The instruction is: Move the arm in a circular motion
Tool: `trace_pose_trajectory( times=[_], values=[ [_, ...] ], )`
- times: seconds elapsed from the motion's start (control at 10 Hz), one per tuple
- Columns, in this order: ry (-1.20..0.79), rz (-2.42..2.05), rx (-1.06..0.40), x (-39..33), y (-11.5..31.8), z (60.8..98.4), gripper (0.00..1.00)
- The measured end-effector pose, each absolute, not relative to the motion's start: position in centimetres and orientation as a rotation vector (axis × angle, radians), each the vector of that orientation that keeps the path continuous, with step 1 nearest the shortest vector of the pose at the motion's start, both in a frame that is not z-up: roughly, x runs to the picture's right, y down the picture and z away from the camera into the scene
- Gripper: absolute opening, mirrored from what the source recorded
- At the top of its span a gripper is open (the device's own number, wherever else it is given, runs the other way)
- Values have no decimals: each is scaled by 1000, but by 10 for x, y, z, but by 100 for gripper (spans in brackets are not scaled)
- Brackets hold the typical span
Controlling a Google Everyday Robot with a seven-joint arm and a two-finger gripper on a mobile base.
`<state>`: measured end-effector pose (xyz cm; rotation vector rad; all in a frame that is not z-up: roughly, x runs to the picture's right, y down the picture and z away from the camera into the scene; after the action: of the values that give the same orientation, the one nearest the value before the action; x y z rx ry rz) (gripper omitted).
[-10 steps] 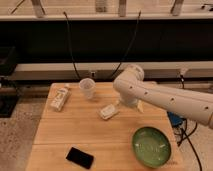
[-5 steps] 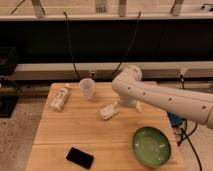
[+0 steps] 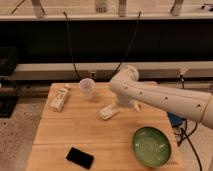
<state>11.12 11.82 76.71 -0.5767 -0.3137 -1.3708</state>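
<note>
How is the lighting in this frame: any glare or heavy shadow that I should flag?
Camera view: even overhead light on the pale wooden table, with only faint shadows. Camera view: a soft sheen but no harsh glare on the glossy white robot arm. Camera view: the gripper, tucked under the arm's bend above the table's middle, sits in shade. Camera view: the recess behind the table is nearly black.

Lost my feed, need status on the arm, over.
Gripper raised over table centre, beside white packet. Arm extends from picture's right, elbow above table. Cup and packet close by.
</note>
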Motion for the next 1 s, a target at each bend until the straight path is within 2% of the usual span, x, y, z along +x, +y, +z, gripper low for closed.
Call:
trace_pose_trajectory(
  times=[1.0],
  values=[
    [-355, -1460, -584, 91, 122, 779, 80]
  ],
)
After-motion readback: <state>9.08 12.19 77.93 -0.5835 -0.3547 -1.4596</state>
